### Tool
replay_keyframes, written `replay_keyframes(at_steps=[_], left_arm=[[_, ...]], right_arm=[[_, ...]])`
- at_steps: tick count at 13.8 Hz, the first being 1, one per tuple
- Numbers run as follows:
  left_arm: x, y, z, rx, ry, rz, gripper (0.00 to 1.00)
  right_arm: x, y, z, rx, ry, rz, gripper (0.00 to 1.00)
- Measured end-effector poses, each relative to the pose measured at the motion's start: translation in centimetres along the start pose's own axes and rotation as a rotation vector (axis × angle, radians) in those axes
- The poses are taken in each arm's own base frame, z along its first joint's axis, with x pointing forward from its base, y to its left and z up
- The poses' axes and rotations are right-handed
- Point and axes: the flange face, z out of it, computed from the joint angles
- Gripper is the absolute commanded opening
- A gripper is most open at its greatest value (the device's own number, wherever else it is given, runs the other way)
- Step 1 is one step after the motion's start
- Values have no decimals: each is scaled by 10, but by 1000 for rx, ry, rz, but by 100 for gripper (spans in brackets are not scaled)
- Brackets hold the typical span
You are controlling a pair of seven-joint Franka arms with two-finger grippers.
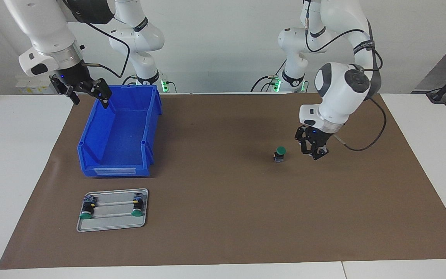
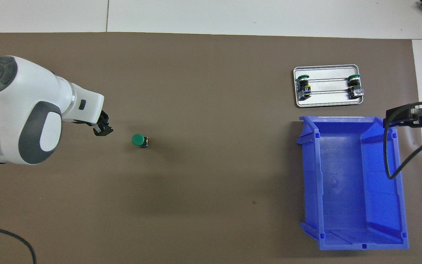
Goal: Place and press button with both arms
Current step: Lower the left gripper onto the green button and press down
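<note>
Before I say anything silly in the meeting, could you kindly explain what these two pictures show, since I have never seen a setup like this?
These are two white robot arms at one table, each ending in a black two-finger gripper. One picture looks at the robots from across the table; the other looks steeply down from above their own end, so the sides appear swapped.

A brown mat covers the table. On it stands a small green-capped button, upright and held by nothing. The left gripper hangs just beside it, toward the left arm's end of the table, with nothing in it. The right gripper waits, open and empty, over the rim of a blue bin. Farther from the robots than the bin lies a metal tray holding two more buttons on their sides.
</note>
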Motion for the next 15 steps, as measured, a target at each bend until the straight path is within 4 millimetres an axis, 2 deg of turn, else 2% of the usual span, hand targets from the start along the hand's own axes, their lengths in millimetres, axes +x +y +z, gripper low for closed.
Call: replay_keyframes(at_steps=[2,3,6,7,8,10,11,12,13,15], left_arm=[[-27,-13,-17,-3,-1,-96,0],[-32,-15,-21,-2,0,-150,0],[-27,-10,-21,-3,0,-287,2],[-24,-8,-20,-4,0,-332,10],[-22,-7,-21,-3,1,-373,24],[-18,-4,-21,-1,4,-425,55],[-15,-2,-22,0,5,-441,74],[-12,0,-22,1,7,-457,86],[-8,3,-21,4,11,-477,91],[8,12,-22,21,36,-514,90]], right_arm=[[0,0,0,0,0,0,99],[0,0,0,0,0,0,99],[0,0,0,0,0,0,99],[0,0,0,0,1,0,99],[0,0,0,0,1,0,99],[0,0,0,0,1,0,99],[0,0,0,0,1,0,99],[0,0,0,0,0,0,99],[0,0,0,0,0,0,99],[0,0,0,0,0,0,99]])
